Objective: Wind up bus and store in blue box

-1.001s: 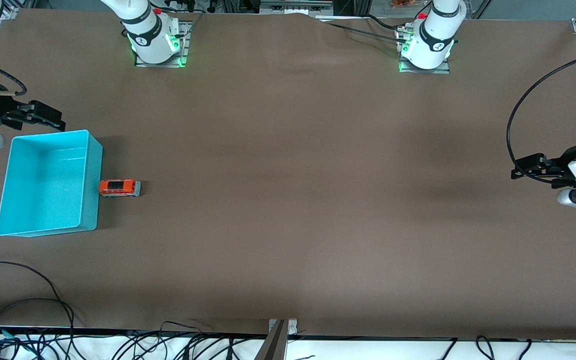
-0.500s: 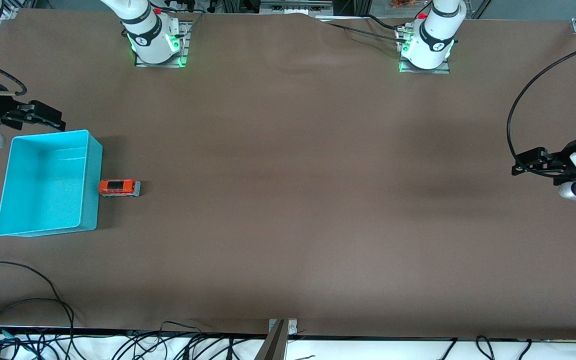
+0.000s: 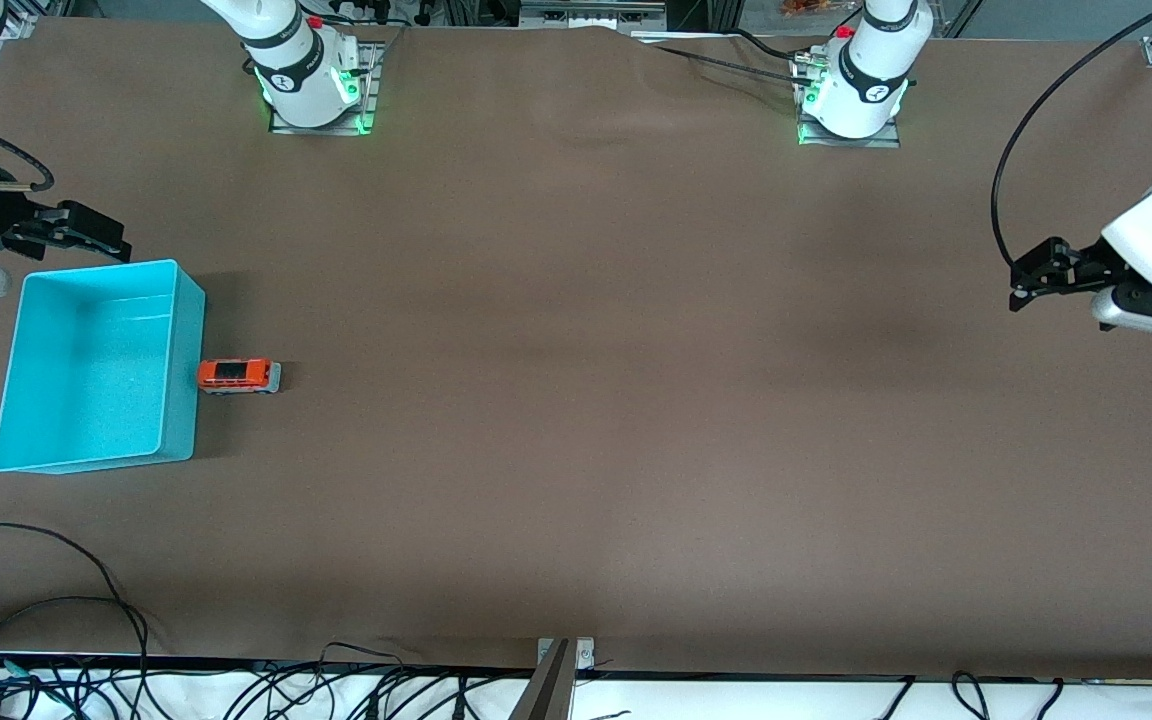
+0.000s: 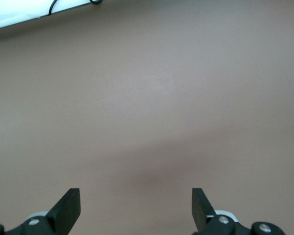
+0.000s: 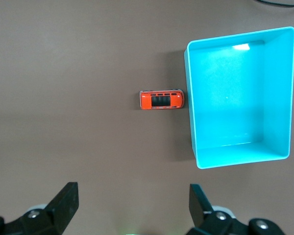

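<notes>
Brown table (image 3: 576, 400) | bus (image 3: 239, 376) touching blue box (image 3: 96, 365); box empty | right gripper (image 3: 71, 232) beside box, spread wide | left gripper (image 3: 1036, 280) well apart from box, spread wide

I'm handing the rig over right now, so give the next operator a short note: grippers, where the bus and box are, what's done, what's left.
Left gripper: open, empty, over bare table at the left arm's end.
Right gripper: open, empty, at the right arm's end, just off the blue box on the side toward the bases.
The bus stands on its wheels on the table, against the box's outer wall. The box is empty.
Done: nothing visible; the bus is not gripped.
Left: grasp the bus, wind it, put it in the box.
</notes>
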Tool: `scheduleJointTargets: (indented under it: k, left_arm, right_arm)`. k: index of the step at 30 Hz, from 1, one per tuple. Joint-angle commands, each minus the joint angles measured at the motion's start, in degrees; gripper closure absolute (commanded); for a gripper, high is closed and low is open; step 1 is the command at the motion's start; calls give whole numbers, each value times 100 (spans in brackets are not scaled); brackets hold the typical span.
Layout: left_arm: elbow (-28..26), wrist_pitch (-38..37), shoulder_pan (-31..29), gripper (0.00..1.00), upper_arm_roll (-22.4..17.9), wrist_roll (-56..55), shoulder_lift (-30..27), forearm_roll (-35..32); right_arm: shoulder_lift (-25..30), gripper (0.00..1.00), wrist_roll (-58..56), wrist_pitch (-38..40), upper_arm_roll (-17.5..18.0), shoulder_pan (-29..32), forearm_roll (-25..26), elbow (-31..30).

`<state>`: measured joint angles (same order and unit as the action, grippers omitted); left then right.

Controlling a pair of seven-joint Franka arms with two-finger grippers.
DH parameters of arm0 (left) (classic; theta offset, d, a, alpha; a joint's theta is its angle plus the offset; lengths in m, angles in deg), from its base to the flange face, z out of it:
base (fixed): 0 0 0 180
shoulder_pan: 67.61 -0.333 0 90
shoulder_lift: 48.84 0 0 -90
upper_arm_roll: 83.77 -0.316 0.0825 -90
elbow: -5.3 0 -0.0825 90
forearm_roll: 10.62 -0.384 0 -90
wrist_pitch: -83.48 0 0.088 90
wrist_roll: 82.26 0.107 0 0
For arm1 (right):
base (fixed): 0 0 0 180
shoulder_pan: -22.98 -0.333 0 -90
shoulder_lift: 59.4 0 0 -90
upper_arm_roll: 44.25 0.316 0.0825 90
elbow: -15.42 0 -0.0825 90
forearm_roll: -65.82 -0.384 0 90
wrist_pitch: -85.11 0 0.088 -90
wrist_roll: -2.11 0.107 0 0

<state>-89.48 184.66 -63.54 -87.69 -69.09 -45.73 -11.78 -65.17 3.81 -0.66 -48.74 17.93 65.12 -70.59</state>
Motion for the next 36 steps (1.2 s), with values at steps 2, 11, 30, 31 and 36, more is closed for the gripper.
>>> scheduleJointTargets:
  k: [2, 11, 30, 31, 36]
  left_arm:
    - [-691, 254, 77, 0, -92, 2, -557, -68]
    - [-506, -133, -626, 0, 698, -68, -513, -94]
    - [109, -678, -653, 0, 743, -77, -126, -94]
    - [118, -678, -644, 0, 743, -77, -126, -94]
    - [127, -678, -626, 0, 743, -86, -126, -130]
  right_arm:
    - [-12, 0, 76, 104, 36, -66, 88, 146]
    - [58, 0, 67, 131, 36, -66, 61, 155]
    - [181, 0, 67, 166, -8, -49, 52, 128]
    - [172, 0, 67, 157, -17, -49, 52, 119]
    - [269, 0, 23, 113, -35, -40, 79, -39]
